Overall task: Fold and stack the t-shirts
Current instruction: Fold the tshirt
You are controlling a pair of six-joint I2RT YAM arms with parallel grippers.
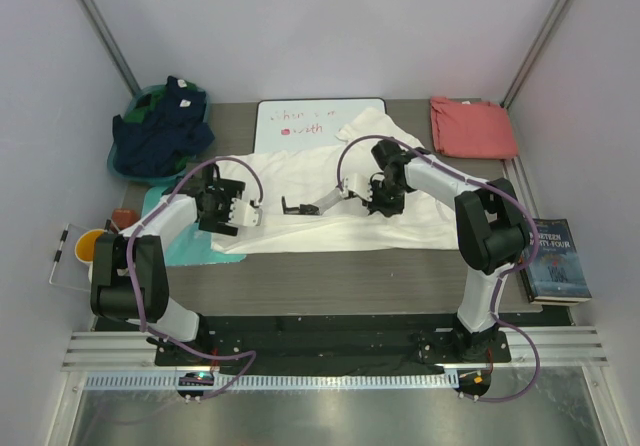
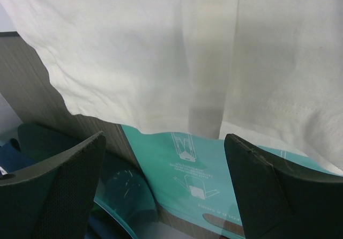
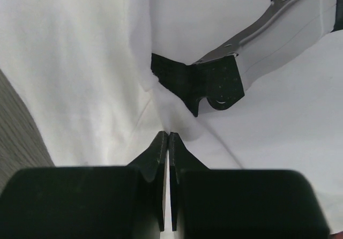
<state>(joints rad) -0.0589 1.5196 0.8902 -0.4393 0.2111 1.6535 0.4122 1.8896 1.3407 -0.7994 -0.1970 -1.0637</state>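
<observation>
The large t-shirt (image 1: 330, 181) is cream-white, the folded t-shirt (image 1: 472, 128) plain salmon-red, the board (image 2: 161, 164) teal (pale line diagrams), the whiteboard (image 1: 315, 118) white with red scribbles.

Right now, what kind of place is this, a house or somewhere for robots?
Probably a robot lab booth, not a house: plain white walls with metal posts, a left arm and right arm fixed along an aluminium rail, and a cream-white t-shirt spread on the table.

Robotics lab cell: white enclosure walls (image 1: 320, 26), aluminium rail (image 1: 300, 352), grey table (image 1: 330, 271).
</observation>
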